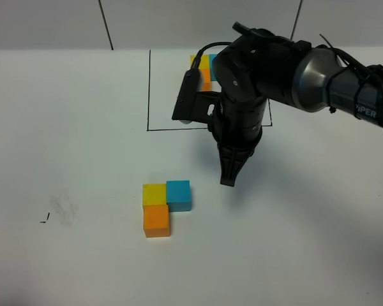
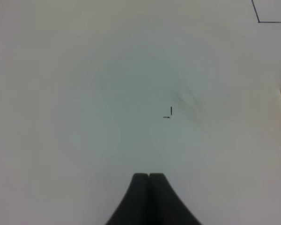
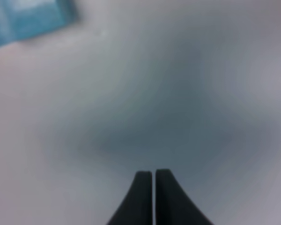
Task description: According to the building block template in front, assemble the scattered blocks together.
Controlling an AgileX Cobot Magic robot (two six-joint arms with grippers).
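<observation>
The three matte cubes lay joined in an L near the middle of the white counter: the yellow cube at the corner, the sky-blue cube touching it, the orange cube toward the near edge. The black-framed template trio sat near the far edge, mostly hidden. The right tool hung clenched and empty just beside the blue cube; the left tool was clenched too. A low sweep could knock the blue cube loose.

right gripper: closed, hovering mid-table | scattered blocks: joined L, near the middle | template: far edge, partly hidden
</observation>
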